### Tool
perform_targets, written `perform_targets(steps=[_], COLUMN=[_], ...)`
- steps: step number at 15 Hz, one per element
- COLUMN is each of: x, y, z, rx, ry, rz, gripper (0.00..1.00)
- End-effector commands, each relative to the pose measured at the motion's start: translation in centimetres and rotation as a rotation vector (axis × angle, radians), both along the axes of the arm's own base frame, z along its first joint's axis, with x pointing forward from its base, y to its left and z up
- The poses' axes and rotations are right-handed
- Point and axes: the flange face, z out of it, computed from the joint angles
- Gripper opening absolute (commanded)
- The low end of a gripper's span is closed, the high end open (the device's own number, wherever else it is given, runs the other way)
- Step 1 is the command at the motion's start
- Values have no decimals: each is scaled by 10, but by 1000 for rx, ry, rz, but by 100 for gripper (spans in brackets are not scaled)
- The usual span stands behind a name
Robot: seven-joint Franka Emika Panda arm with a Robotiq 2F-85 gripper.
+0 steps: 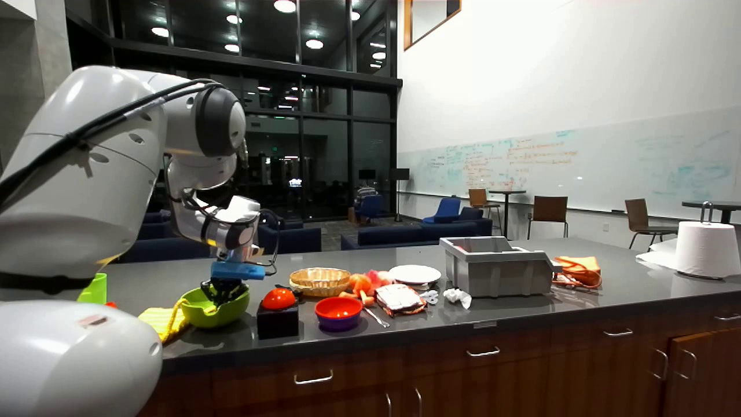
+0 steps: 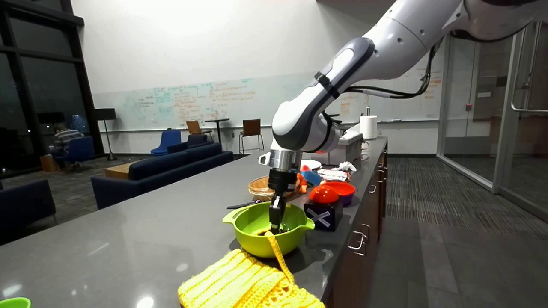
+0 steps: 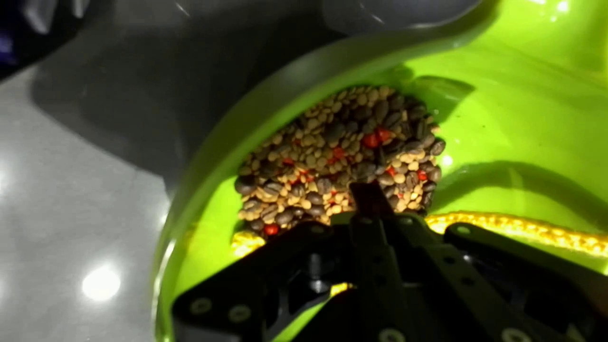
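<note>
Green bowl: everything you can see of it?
The green bowl is glossy, plastic-looking and round, with two projections on opposite sides of its rim. It stands upright on the gray countertop; a bean-like mix, dark and pale with red bits, covers part of its bottom. A yellow knitted strap crosses its rim inward. The gripper reaches inside; contact with the bowl is unclear.

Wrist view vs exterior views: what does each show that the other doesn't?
Wrist view only: individual dark beans, pale grains and red bits inside the green bowl.
Exterior views only, in both: wicker basket, white plate, gray bin, paper towel roll and white arm.
Shared: the green bowl, the hand inside it, and the yellow knitted strap.
</note>
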Motion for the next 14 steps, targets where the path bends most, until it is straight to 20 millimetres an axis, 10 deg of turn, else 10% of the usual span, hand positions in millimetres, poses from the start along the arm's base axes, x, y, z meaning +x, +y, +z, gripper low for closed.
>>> perform_targets(steps=[1,14], x=[-2,11], y=[2,1], z=[3,3], rx=[-40,-164], ry=[-72,-236], rz=[17,88], gripper=[0,0])
